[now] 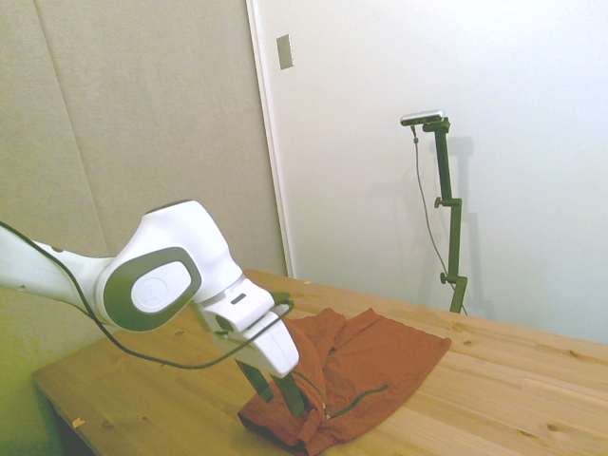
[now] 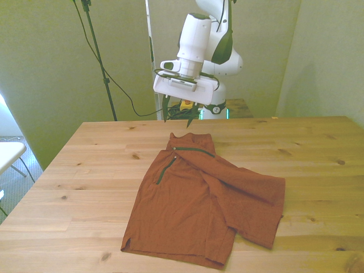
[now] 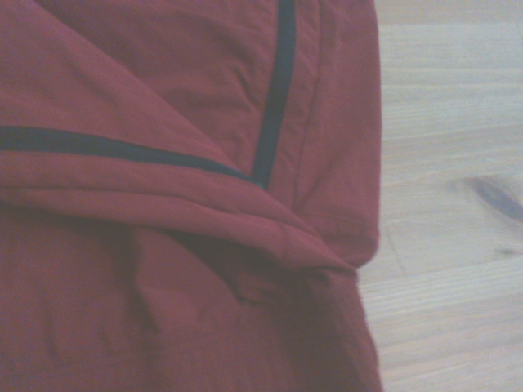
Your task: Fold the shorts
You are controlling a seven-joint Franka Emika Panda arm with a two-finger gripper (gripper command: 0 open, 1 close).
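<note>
The rust-orange shorts (image 2: 199,199) lie wrinkled on the wooden table (image 2: 318,148), partly doubled over, with one flap lying diagonally across toward the front view's right. Thin dark green zipper lines (image 2: 193,150) run near their far end. In the side view the shorts (image 1: 380,361) spread out just beyond the arm. My gripper (image 2: 177,120) hangs open a little above the shorts' far end, with nothing between its fingers; its dark fingers (image 1: 290,394) point down at the cloth. The wrist view is filled by the shorts (image 3: 163,245), folded, with dark trim (image 3: 278,90), and bare wood beside them.
Bare wood of the table (image 1: 532,380) surrounds the shorts on all sides. A white piece of furniture (image 2: 8,153) stands off the table at the front view's left. Walls and a door stand behind the table.
</note>
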